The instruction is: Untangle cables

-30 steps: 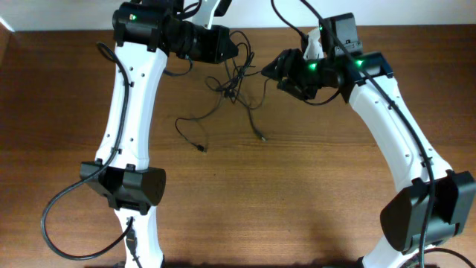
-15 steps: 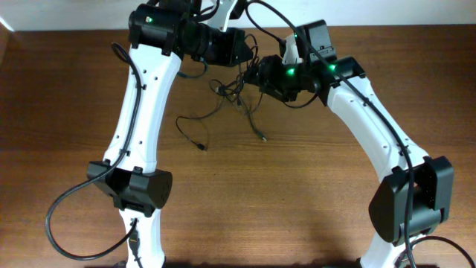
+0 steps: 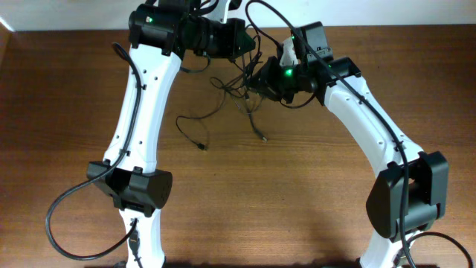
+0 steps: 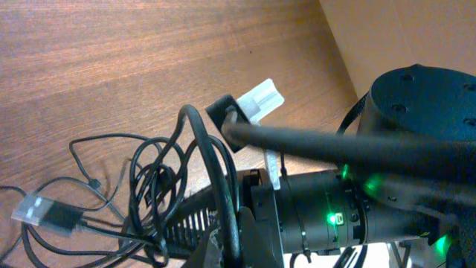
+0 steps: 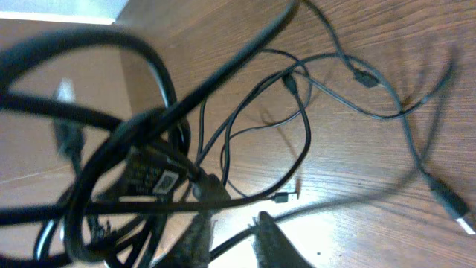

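Wooden counter (image 3: 335, 208) held tangled cables (image 3: 238, 85) near its far edge; right claw (image 5: 234, 238) hovered slightly parted, likely to pinch a strand; left claw (image 3: 247, 42) grip unclear.

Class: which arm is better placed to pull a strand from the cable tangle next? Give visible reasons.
Right, probably. The right pincer is nearly shut, with thin cables just beyond its tips. The left pincer sits at the tangle's far side, and it is shut.

You see thin black cables (image 3: 238, 93) on a brown table (image 3: 297, 193) with wood stripes. Your left arm (image 3: 141, 97) and right arm (image 3: 372, 126) are white with black joints. Little green lights (image 3: 285, 72) glow.
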You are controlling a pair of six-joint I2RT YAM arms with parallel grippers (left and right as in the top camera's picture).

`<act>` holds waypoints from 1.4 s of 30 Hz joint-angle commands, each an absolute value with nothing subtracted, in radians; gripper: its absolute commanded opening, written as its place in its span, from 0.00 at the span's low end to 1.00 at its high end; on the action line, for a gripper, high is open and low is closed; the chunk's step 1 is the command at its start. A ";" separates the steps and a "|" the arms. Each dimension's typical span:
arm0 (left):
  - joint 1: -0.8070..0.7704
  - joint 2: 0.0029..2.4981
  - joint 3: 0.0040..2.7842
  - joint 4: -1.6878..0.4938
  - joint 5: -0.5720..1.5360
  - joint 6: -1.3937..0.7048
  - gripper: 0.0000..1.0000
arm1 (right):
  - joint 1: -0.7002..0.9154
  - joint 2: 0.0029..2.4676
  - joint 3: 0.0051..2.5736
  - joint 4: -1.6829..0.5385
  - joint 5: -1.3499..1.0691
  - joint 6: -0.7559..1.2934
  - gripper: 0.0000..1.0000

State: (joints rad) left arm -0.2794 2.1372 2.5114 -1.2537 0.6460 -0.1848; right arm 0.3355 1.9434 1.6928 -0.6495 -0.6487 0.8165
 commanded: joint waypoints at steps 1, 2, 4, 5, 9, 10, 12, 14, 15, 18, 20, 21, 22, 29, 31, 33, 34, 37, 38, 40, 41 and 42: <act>-0.276 2.115 2.520 -1.242 0.645 -0.198 0.00 | 0.345 1.953 1.685 -0.647 -0.746 0.732 0.39; -0.276 2.115 2.520 -1.242 0.624 -0.198 0.00 | 0.337 1.953 1.685 -0.646 -0.791 0.729 0.41; -0.276 2.115 2.520 -1.242 0.627 -0.197 0.00 | 0.332 1.953 1.685 -0.646 -0.830 0.708 0.42; -0.276 2.115 2.520 -1.242 0.660 -0.191 0.00 | 0.332 1.953 1.685 -0.651 -0.833 0.639 0.42; -0.241 2.115 2.520 -1.275 0.772 -0.114 0.00 | 0.329 1.953 1.685 -0.769 -1.016 0.173 0.42; -0.218 2.115 2.520 -1.296 0.780 -0.114 0.00 | 0.320 1.953 1.685 -0.867 -0.971 0.094 0.42; -0.165 2.115 2.520 -1.304 0.878 -0.114 0.00 | 0.319 1.948 1.687 -0.901 -0.861 0.078 0.41; -0.139 2.115 2.520 -1.320 0.941 -0.114 0.00 | 0.319 1.937 1.706 -0.878 -0.859 0.078 0.42; -0.139 2.115 2.520 -1.330 0.940 -0.114 0.00 | 0.321 1.936 1.736 -0.870 -0.858 0.078 0.42; -0.139 2.115 2.520 -1.355 0.939 -0.098 0.00 | 0.319 1.935 1.819 -0.837 -0.850 0.112 0.42; -0.139 2.115 2.520 -1.365 0.936 -0.088 0.00 | 0.319 1.934 1.837 -0.834 -0.851 0.157 0.47; -0.139 2.115 2.520 -1.371 0.936 -0.076 0.00 | 0.319 1.921 1.839 -0.834 -0.851 0.105 0.53; -0.139 2.115 2.520 -1.379 0.936 -0.073 0.00 | 0.319 1.909 1.839 -0.834 -0.851 0.071 0.56; -0.136 2.115 2.520 -1.382 0.916 -0.051 0.00 | 0.323 1.873 1.838 -0.921 -0.589 0.712 0.46; -0.136 2.115 2.520 -1.382 0.916 -0.051 0.00 | 0.327 1.884 1.838 -0.901 -0.589 1.002 0.52; -0.139 2.115 2.520 -1.382 0.889 -0.051 0.00 | 0.355 1.917 1.838 -0.834 -0.587 1.187 0.50; -0.139 2.115 2.520 -1.382 0.889 -0.052 0.00 | 0.370 1.923 1.838 -0.822 -0.590 1.232 0.48; -0.139 2.115 2.520 -1.381 0.867 -0.052 0.00 | 0.420 1.925 1.838 -0.796 -0.585 1.318 0.46; -0.139 2.115 2.520 -1.380 0.867 -0.052 0.00 | 0.437 1.927 1.838 -0.795 -0.569 1.325 0.46; -0.141 2.115 2.520 -1.374 0.867 -0.052 0.00 | 0.447 1.934 1.838 -0.795 -0.537 1.356 0.46; -0.141 2.115 2.520 -1.373 0.867 -0.052 0.00 | 0.447 1.943 1.838 -0.794 -0.536 1.382 0.45; -0.141 2.115 2.520 -1.374 0.864 -0.052 0.00 | 0.447 1.959 1.838 -0.790 -0.526 1.418 0.45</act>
State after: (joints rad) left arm -0.1379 2.1372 2.5114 -1.3800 0.8593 -0.0711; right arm 0.4385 1.9221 1.8229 -0.7944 -0.5598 1.3556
